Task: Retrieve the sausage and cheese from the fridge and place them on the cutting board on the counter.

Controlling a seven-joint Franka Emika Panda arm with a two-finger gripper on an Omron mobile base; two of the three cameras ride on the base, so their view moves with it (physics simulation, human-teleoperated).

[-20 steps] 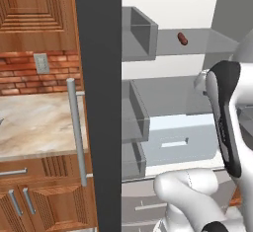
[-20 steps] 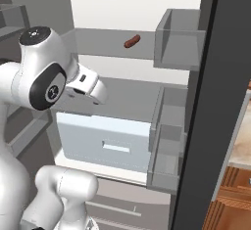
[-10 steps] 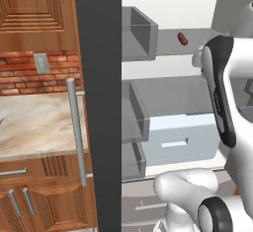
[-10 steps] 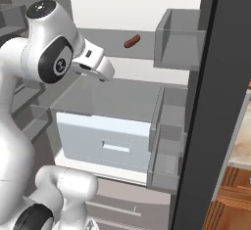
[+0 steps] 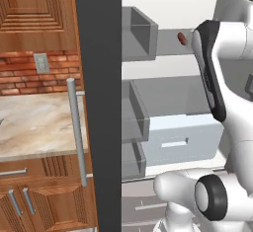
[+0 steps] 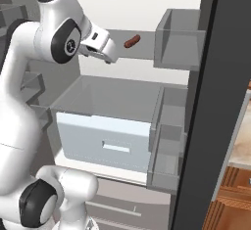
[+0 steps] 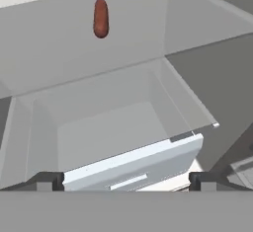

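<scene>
- Fridge (image 6: 122, 9): doors open; white inner walls, grey shelves and a pale drawer (image 6: 105, 143) in the lower part. The door edge (image 5: 97, 102) runs as a dark vertical band through the left base view and cuts off the interior behind it.
- Sausage (image 6: 131, 41): lies alone on the upper shelf (image 7: 59, 53). In the hand view it sits at 11 o'clock; in the left base view it is a small reddish spot (image 5: 182, 39) at 1 o'clock, just beside the arm's dark edge, its right end hidden.
- Gripper (image 7: 126, 179): jaws spread wide, holding nothing. The fingertips (image 7: 49, 180) are visible near the lower edge of the hand view. In the right base view the hand (image 6: 100, 45) is near the sausage, to its 9 o'clock, not touching; its fingers are hard to make out.
- Door bins (image 6: 179, 40): grey, translucent; contents cannot be made out.
- Counter (image 5: 34, 122): at 9 o'clock in the left base view, under a brick wall (image 5: 24, 73); its right part is hidden by the door and handle (image 5: 76, 132).
</scene>
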